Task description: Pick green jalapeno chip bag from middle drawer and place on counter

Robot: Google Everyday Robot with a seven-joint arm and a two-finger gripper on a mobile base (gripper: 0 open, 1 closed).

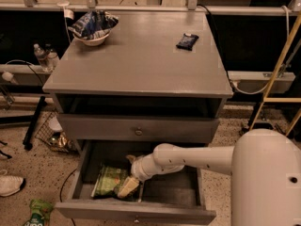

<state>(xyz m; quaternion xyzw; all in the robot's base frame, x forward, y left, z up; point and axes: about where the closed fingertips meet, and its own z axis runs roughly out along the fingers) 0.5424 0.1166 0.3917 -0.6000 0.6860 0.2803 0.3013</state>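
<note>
The green jalapeno chip bag [109,180] lies flat on the left side of the floor of the pulled-out middle drawer [171,188]. My white arm reaches in from the right. My gripper [127,187] is low inside the drawer, at the bag's right edge and touching or just over it. The grey counter [141,65] is the cabinet top above.
On the counter stand a white bowl with a blue bag [94,28] at the back left and a dark packet [187,40] at the back right. A closed drawer front with a knob [138,132] is above the open drawer. A green pouch [37,214] and a shoe [9,183] lie on the floor at the left.
</note>
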